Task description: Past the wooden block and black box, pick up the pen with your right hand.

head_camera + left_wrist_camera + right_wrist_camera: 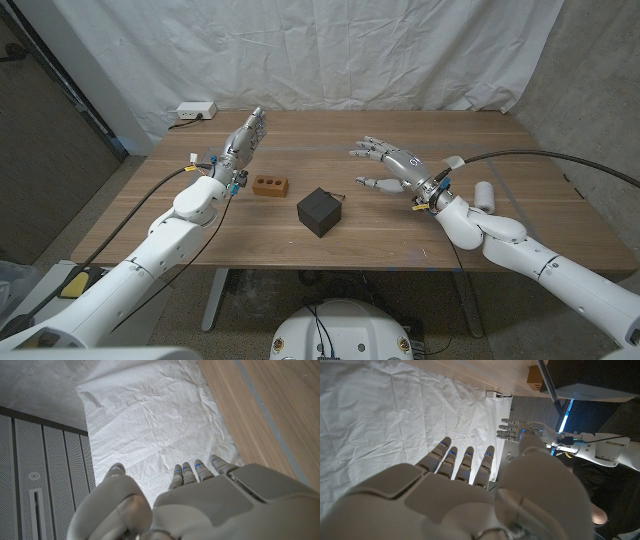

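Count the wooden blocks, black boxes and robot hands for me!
wooden block: 1
black box: 1
robot hands: 2, the left robot hand and the right robot hand
Total: 4

Worktop [400, 230]: wooden, brown plank grain.
Wooden block [270, 185]: left of centre, 3 holes in its face.
Black box [320, 211]: just right of the block, nearer the front edge.
White cylinder [484, 195]: right side.

You have a reddish-brown wooden block [270, 185] just left of the matte black box [320, 211], both on the light brown, grained table [400, 245]; behind the table hangs a creased white sheet [330, 50].
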You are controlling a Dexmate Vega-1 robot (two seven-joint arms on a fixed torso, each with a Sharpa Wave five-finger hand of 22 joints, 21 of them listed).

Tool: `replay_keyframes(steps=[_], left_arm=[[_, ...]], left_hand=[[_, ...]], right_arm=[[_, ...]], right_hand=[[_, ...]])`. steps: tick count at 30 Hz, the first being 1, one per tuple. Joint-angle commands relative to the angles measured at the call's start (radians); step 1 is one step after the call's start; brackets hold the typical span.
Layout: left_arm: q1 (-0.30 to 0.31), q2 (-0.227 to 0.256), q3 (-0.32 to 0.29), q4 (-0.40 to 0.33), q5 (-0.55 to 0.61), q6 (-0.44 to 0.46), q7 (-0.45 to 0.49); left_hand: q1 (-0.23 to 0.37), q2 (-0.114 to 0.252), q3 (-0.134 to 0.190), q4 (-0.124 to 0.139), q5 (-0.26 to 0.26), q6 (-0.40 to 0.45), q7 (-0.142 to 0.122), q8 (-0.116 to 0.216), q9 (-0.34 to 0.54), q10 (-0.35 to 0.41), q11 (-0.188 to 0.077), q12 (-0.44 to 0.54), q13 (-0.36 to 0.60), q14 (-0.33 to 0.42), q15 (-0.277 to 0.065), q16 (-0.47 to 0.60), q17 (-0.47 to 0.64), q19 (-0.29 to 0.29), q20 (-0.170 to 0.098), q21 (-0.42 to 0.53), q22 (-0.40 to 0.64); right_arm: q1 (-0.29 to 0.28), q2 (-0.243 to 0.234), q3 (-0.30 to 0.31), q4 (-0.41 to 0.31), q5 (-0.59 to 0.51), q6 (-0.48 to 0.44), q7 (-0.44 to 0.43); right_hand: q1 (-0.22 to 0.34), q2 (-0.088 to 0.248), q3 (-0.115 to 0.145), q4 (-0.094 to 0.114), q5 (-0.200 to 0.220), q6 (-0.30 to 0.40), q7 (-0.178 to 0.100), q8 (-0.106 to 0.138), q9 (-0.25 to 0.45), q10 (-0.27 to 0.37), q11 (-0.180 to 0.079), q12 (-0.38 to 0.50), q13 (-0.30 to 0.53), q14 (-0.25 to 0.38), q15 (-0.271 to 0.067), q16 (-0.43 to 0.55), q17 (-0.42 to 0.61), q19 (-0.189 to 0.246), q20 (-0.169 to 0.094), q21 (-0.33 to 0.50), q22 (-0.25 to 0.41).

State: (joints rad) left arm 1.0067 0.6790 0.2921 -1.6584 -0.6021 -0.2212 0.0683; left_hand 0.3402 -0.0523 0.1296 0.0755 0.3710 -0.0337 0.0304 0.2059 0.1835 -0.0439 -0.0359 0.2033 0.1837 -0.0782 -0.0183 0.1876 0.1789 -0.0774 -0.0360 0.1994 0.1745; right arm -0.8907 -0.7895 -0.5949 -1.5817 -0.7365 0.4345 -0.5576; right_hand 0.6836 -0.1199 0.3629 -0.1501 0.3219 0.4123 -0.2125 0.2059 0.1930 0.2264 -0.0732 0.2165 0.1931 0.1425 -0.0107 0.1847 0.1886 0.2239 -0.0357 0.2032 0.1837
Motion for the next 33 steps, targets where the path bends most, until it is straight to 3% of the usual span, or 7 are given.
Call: replay_keyframes(steps=[1,7,20,33], left_arm=[[0.003,-0.004,-0.001,-0.006,0.002,-0.002,0.006],[0.006,-0.003,-0.001,-0.016,0.007,0.005,0.019],[0.005,-0.011,-0.003,-0.009,0.008,-0.003,0.023],[-0.016,-0.028,0.007,0.033,0.001,-0.024,-0.003]], left_hand=[[0.014,0.000,-0.004,0.000,0.004,0.002,-0.006,-0.006,0.002,-0.004,0.005,-0.001,0.002,-0.008,-0.001,-0.002,0.002,-0.007,-0.078,-0.003,0.003],[0.014,0.002,-0.005,0.000,0.004,0.002,-0.006,-0.006,0.002,-0.002,0.005,0.000,0.002,-0.006,-0.001,-0.002,0.002,-0.006,-0.077,-0.002,0.003],[0.013,0.007,-0.007,0.002,0.004,0.002,-0.007,-0.007,0.002,-0.001,0.003,-0.001,0.002,-0.007,0.002,-0.002,0.002,-0.007,-0.075,-0.002,0.003],[0.013,0.010,-0.009,0.004,0.004,0.004,-0.007,-0.007,0.002,-0.001,0.002,-0.001,0.002,-0.007,0.002,-0.002,0.002,-0.007,-0.075,-0.002,0.003]], right_arm=[[0.029,-0.004,-0.051,0.032,-0.053,-0.028,-0.033],[0.047,0.000,-0.081,0.056,-0.069,-0.032,-0.041],[0.089,0.014,-0.134,0.111,-0.084,-0.025,-0.065],[0.101,0.005,-0.161,0.102,-0.092,-0.045,-0.043]], right_hand=[[0.000,-0.010,-0.004,0.001,0.008,-0.001,-0.001,-0.004,0.004,-0.012,0.001,-0.004,0.002,-0.005,-0.005,0.002,0.003,-0.004,-0.017,-0.001,0.004],[-0.002,-0.012,-0.008,0.004,0.015,0.011,-0.003,0.001,0.004,-0.018,-0.007,-0.006,0.001,-0.010,-0.004,0.001,0.003,-0.003,-0.018,0.000,0.005],[-0.007,-0.012,-0.015,0.010,0.027,0.030,-0.004,0.006,0.004,-0.013,0.004,-0.002,0.000,-0.014,-0.001,0.002,0.004,-0.005,-0.019,0.000,0.005],[-0.007,-0.012,-0.020,0.012,0.037,0.040,-0.006,0.007,0.003,-0.014,0.008,-0.002,-0.001,-0.016,-0.002,0.003,0.004,-0.009,-0.020,-0.001,0.005]])
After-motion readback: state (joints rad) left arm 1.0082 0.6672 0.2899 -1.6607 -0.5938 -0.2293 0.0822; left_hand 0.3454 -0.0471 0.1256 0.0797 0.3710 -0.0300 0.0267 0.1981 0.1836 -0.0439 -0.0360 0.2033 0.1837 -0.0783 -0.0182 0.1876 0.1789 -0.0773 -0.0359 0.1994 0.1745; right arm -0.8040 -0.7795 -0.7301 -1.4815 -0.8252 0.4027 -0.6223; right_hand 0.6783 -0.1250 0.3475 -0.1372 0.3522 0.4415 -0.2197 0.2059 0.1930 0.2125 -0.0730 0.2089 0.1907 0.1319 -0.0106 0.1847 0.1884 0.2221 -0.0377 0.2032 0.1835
